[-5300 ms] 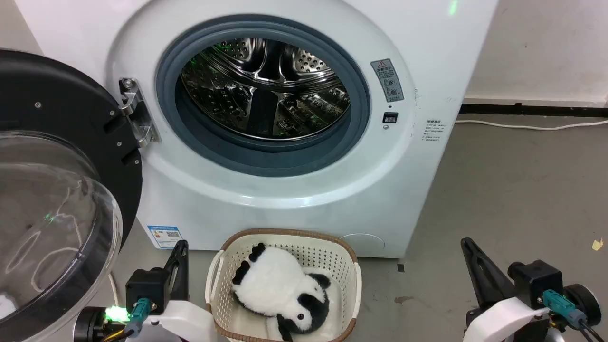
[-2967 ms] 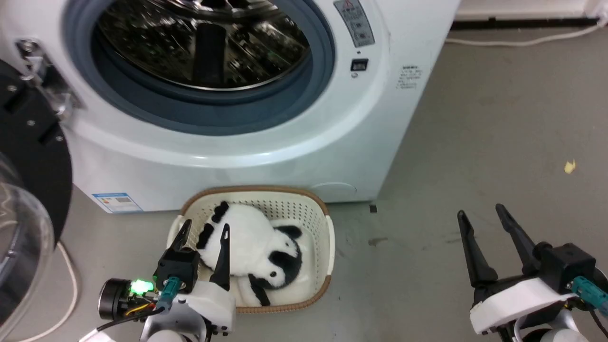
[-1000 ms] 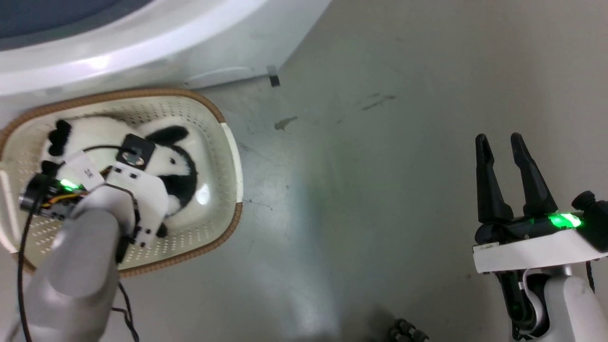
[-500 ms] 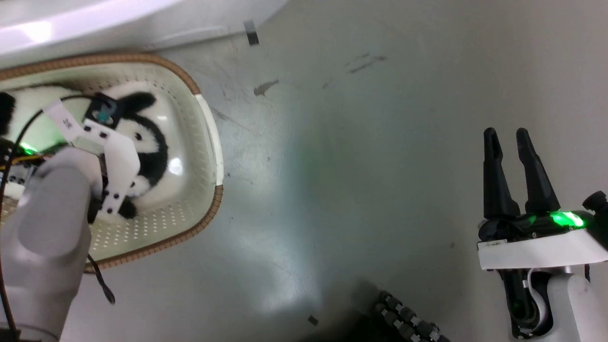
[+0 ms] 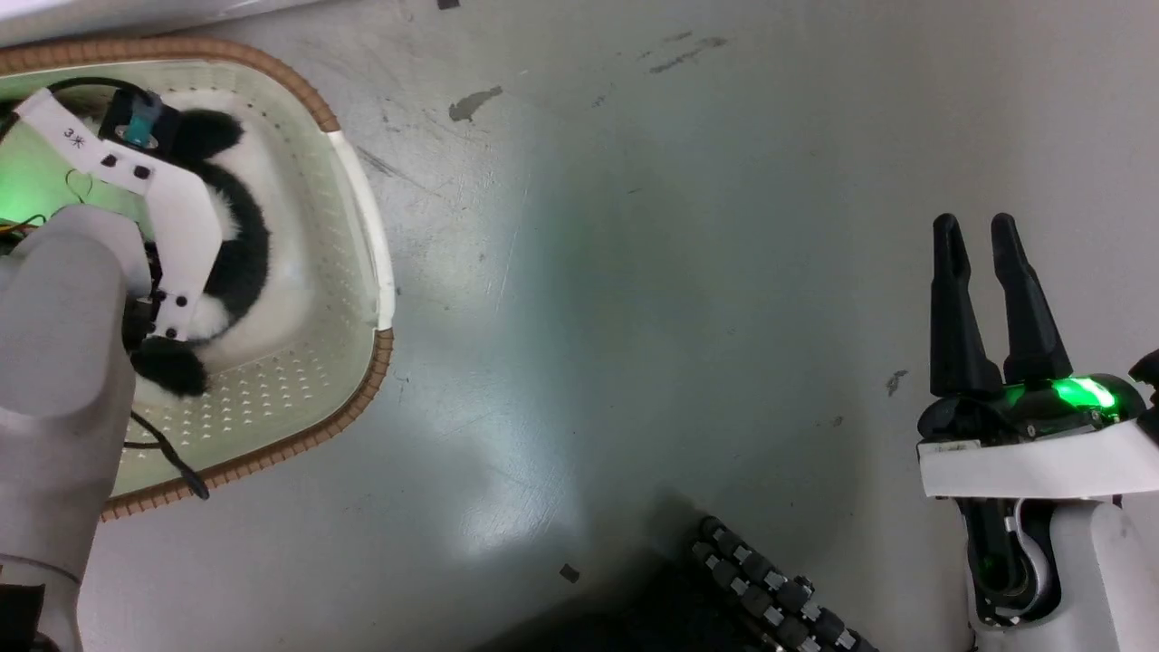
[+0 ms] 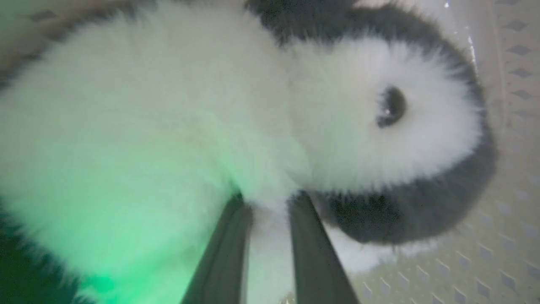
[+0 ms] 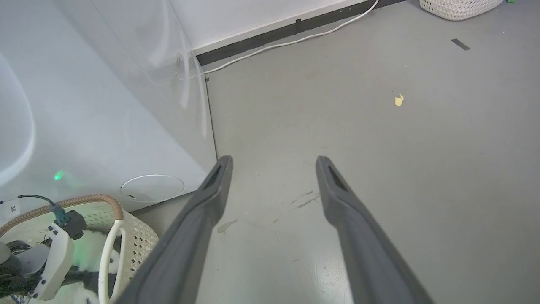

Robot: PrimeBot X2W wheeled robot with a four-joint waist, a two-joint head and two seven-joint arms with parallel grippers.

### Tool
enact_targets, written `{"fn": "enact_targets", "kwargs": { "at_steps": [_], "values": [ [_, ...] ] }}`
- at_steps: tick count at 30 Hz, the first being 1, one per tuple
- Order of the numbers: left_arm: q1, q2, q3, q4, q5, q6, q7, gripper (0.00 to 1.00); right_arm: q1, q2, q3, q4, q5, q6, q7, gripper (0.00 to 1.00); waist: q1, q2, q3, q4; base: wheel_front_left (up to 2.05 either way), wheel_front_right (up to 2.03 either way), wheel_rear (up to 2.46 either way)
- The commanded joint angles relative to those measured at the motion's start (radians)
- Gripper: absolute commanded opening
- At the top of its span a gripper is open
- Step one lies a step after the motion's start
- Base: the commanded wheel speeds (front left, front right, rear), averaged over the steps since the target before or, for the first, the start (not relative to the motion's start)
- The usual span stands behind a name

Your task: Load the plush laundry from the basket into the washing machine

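While the left gripper (image 6: 270, 197) sat clamped on white fur at the panda plush's (image 6: 168, 118) neck, the toy lay inside the basket (image 5: 358, 226), toward its right-hand wall. Grasp step in hand. Next likely needed: lift clear of the basket, up to the washing machine (image 7: 105, 105). The right gripper (image 5: 975, 222) hung spread, empty, over the floor (image 5: 634, 272).

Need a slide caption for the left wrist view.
Left tool pinches white fur of the plush laundry beside its head, inside the basket.
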Motion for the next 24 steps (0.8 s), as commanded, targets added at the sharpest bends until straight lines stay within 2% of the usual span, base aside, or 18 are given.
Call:
{"fn": "enact_targets", "kwargs": {
  "at_steps": [1,8,12,17,24],
  "values": [
    [0.029,-0.003,-0.006,0.036,-0.010,-0.010,0.010,0.00,-0.017,0.000,-0.002,-0.001,0.003,-0.001,-0.009,1.00,0.0000,-0.0001,-0.001,0.000,0.00,0.00,0.00],
    [0.059,0.012,0.009,0.013,-0.032,0.015,-0.031,0.00,-0.042,0.000,0.000,0.010,-0.011,-0.001,-0.009,1.00,0.0000,-0.0001,-0.038,-0.014,0.00,0.00,0.00],
    [0.101,0.017,0.033,-0.001,-0.062,0.030,-0.125,0.00,-0.054,0.000,-0.003,0.020,-0.032,-0.001,-0.009,1.00,0.0000,-0.0001,-0.097,-0.010,0.00,0.00,0.00],
    [0.149,-0.051,0.043,0.004,-0.099,0.054,-0.263,0.00,-0.028,0.000,-0.055,0.012,-0.099,-0.001,-0.009,1.00,0.0000,-0.0001,-0.219,0.052,0.00,0.00,0.00],
    [0.224,-0.147,0.049,0.057,-0.154,0.042,-0.464,0.00,0.045,0.000,-0.124,-0.021,-0.204,-0.001,-0.009,1.00,0.0000,-0.0001,-0.408,0.159,0.00,0.00,0.00]
  ]
}}
